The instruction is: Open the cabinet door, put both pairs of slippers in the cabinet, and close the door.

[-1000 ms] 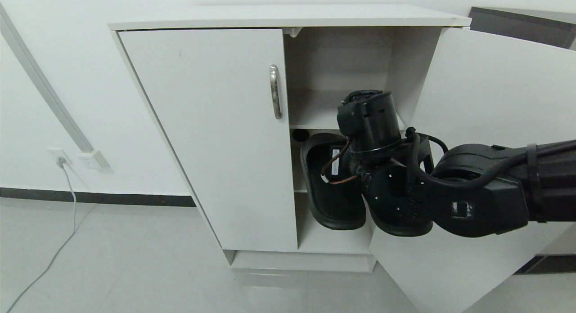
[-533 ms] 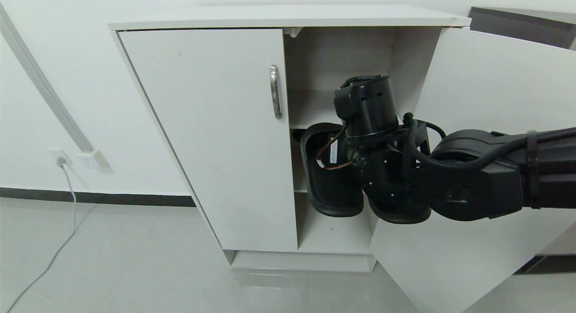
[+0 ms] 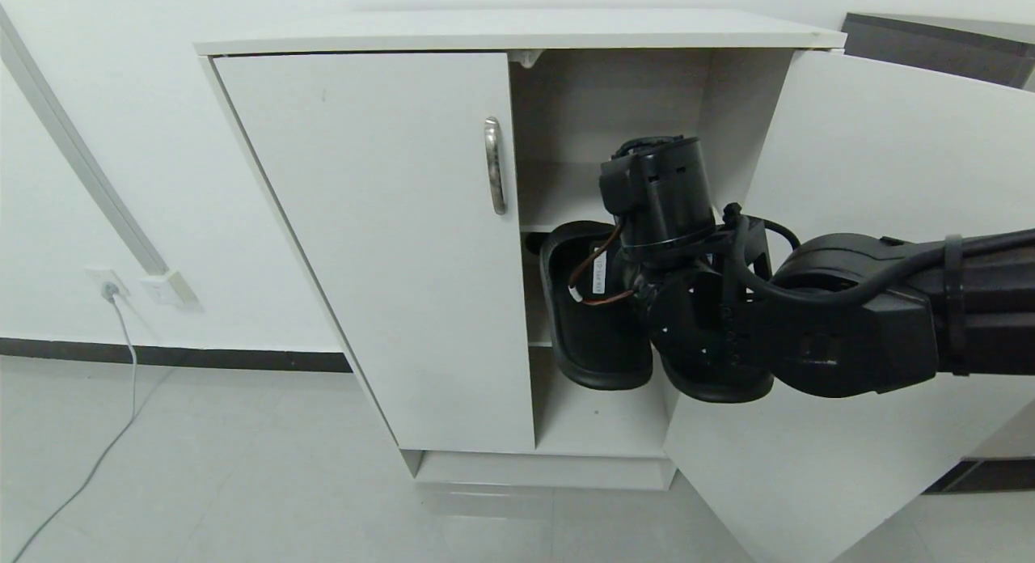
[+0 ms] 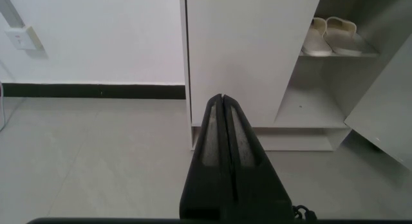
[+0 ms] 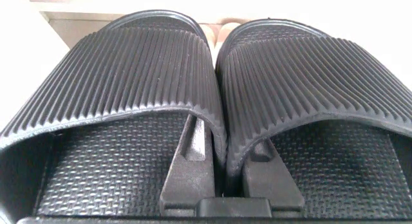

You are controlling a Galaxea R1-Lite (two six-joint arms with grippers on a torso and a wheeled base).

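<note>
Right pincer [image 5: 225,161]: clenched on the black pair [image 3: 598,320]. One finger sits inside each slipper, and the two inner side walls are pinched together between them.

Black pair: held steeply tilted at the mouth of the cabinet [image 3: 517,31], in its open right half, level with the middle shelf [image 3: 558,223] edge. I can't tell whether the toes have passed the edge. Right door [image 3: 849,223] swung wide.

Beige pair [image 4: 331,36]: lying side by side on a shelf inside.

Left pincer [image 4: 222,140]: closed on nothing, low over the floor, well apart from the cabinet.

Handling, as I judge it: light, soft moulded foam with ribbed straps and pebbled footbeds, so grippy rather than slick. The walls will flex, and the heels may splay or sag. Hold at the paired inner walls near the straps, as now.
</note>
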